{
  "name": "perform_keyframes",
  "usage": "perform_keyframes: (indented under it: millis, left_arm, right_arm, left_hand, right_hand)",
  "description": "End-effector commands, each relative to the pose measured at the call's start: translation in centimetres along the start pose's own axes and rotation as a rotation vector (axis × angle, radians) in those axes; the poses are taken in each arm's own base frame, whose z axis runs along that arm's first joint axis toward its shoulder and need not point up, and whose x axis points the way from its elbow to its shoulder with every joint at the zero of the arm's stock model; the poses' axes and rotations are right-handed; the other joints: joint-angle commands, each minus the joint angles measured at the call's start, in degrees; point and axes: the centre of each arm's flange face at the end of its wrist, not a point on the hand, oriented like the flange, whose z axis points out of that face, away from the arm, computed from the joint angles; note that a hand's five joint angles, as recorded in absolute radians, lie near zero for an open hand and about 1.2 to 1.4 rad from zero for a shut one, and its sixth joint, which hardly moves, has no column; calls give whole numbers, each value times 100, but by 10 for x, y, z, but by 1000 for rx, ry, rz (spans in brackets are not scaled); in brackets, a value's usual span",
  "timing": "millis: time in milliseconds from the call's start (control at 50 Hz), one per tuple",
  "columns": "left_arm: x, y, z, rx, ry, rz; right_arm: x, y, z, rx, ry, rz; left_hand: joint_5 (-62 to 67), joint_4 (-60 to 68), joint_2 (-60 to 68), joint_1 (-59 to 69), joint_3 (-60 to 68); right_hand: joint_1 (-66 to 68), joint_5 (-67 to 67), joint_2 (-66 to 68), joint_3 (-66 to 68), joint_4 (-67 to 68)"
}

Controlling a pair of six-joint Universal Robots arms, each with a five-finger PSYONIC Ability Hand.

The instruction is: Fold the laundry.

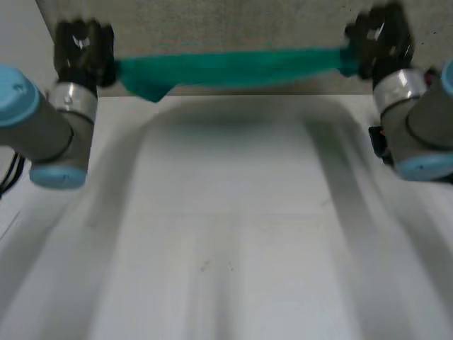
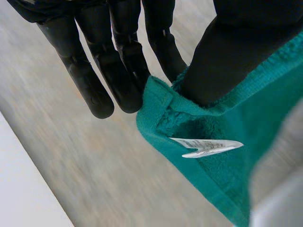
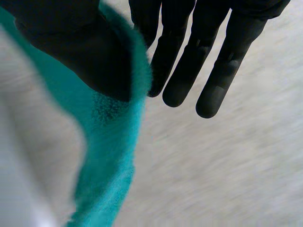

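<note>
A teal towel (image 1: pixel 226 69) hangs stretched between my two hands, held in the air above the white table (image 1: pixel 226 227). My left hand (image 1: pixel 83 49) pinches the towel's left corner: in the left wrist view the thumb (image 2: pixel 236 42) presses the towel (image 2: pixel 222 175) against the fingers (image 2: pixel 118 61), with a white label (image 2: pixel 206 146) just under the grip. My right hand (image 1: pixel 379 39) pinches the right corner; in the right wrist view its thumb (image 3: pixel 85 52) clamps the towel (image 3: pixel 109 156) against the fingers (image 3: pixel 180 71).
A grey speckled wall stands beyond the table's far edge, behind the hanging towel. Both arms (image 1: pixel 42 134) reach out along the table's sides.
</note>
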Motion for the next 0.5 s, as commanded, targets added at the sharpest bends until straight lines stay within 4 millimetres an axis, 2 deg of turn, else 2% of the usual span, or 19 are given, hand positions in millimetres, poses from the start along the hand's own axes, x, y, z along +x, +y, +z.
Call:
perform_keyframes:
  millis: [20,60,100,180,260,380,440,480,500]
  left_arm:
    - [11,60,-52,-236,61,8]
    - [12,67,-60,-265,70,9]
    - [16,75,-73,-311,88,8]
    - [16,79,-82,-344,96,8]
    - [10,74,-86,-347,87,8]
    - [7,67,-89,-339,83,9]
    - [7,64,-92,-340,85,9]
    - [6,62,-94,-344,86,9]
    - [6,61,-94,-346,87,8]
  right_arm:
    - [-66,65,-55,-291,-290,65]
    - [-78,78,-66,-350,-329,97]
    - [-81,82,-70,-378,-335,131]
    - [-74,92,-74,-460,-301,275]
    - [-61,95,-80,-569,-268,439]
    - [-57,97,-91,-673,-282,514]
    - [-52,105,-94,-714,-277,512]
    - [-49,111,-96,-735,-271,518]
    - [-49,112,-96,-737,-270,515]
  left_hand:
    - [1330,1121,1129,1492,1144]
    - [1330,1121,1129,1492,1144]
    - [1330,1121,1129,1492,1144]
    - [1330,1121,1129,1492,1144]
    - [1330,1121,1129,1492,1144]
    - [1330,1121,1129,1492,1144]
    - [1330,1121,1129,1492,1144]
    - [1330,1121,1129,1492,1144]
    - [1330,1121,1129,1492,1144]
  right_hand:
    - [1394,1081,1257,1160,1117]
    - [1394,1081,1257,1160,1117]
    - [1394,1081,1257,1160,1117]
    - [1394,1081,1257,1160,1117]
    - [-1501,-1814,-1638,-1735,-1778]
    - [-2485,-2798,-2622,-2719,-2762]
    - [-2251,-2564,-2388,-2485,-2528]
    - [-712,-1024,-848,-945,-988]
    - [579,267,443,345,302]
